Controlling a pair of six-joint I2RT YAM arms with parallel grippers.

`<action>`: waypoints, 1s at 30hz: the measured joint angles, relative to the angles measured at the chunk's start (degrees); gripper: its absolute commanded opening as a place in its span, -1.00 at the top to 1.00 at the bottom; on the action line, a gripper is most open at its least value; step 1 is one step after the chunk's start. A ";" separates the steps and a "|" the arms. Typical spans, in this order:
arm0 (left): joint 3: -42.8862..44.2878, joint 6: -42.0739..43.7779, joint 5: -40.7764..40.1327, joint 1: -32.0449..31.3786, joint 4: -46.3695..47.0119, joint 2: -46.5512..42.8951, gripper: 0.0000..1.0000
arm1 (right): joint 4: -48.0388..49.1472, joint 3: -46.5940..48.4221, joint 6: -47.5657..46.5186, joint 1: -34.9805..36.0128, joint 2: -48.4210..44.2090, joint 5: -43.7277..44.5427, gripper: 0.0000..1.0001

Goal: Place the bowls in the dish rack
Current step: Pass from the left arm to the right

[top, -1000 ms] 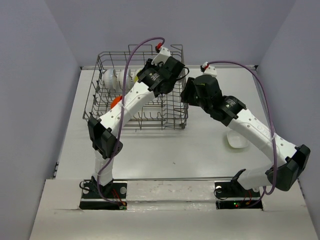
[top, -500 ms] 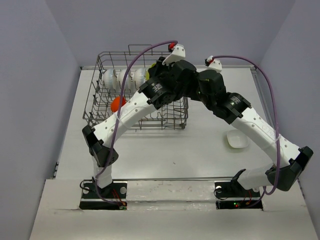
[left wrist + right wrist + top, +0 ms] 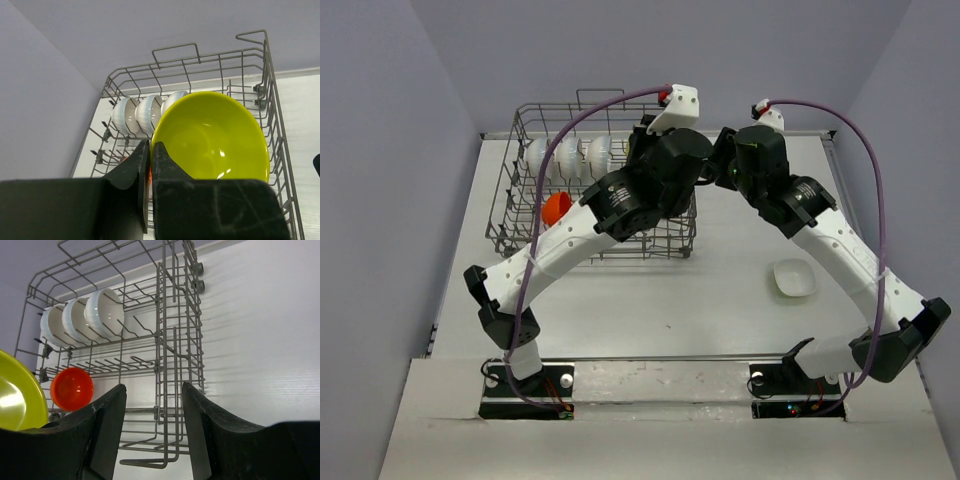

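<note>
Lining dish rack: three white bowls

A grey wire dish rack is set on the far left of the pale surface. Three white bowls are stood on edge in a row at its far side, and an orange bowl is lodged by its left wall. The left arm is stretched diagonally over the rack; the right arm is bent toward it, wrists close together. A shallow white bowl is seen on the surface, well apart from the rack on its right.
</note>
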 measured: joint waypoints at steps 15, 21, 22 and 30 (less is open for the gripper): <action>-2.84 -2.54 5.05 0.17 2.82 -1.97 1.00 | 0.35 2.60 1.44 -0.55 -4.33 -4.55 -0.01; -2.84 -3.87 7.56 0.22 2.84 0.13 1.00 | 0.68 2.60 2.10 -0.55 -5.01 -6.19 -0.01; -2.84 -4.09 8.02 0.22 2.97 0.48 1.00 | 0.68 2.60 2.12 -0.55 -5.01 -6.36 -0.01; -2.84 -4.98 9.66 0.22 3.69 1.31 1.00 | 0.72 2.40 2.32 -0.55 -5.01 -6.86 0.00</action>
